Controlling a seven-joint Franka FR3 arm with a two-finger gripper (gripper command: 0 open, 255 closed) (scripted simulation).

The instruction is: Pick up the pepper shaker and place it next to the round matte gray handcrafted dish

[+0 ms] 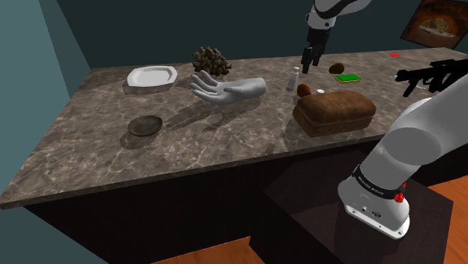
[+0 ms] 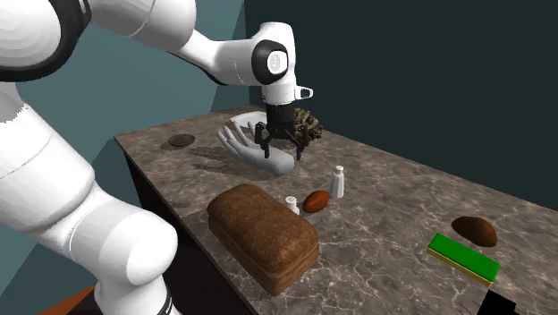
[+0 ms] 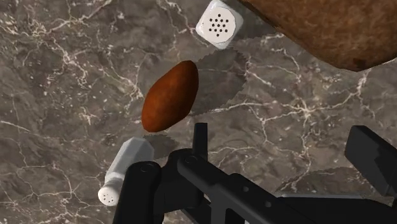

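**Pepper shaker: not yet lifted**

- Round dark dish (image 1: 145,125): left part of the surface (image 1: 225,150), open room all round, edges well off.
- White hand sculpture (image 1: 225,88): between dish and shaker, an obstacle on the way.
- Tall white shaker (image 1: 292,78), taken as the pepper: upright, far side, brown egg-shaped thing (image 1: 304,90) just beside.
- Gripper (image 1: 310,58): above, fingers spread, empty.
- Remaining: grasp, carry and placing.

Dim, sharp renders; on the counter (image 1: 225,150) the white hand sculpture (image 1: 229,88) throws a soft shadow toward eight o'clock; walls (image 1: 187,30) dark.
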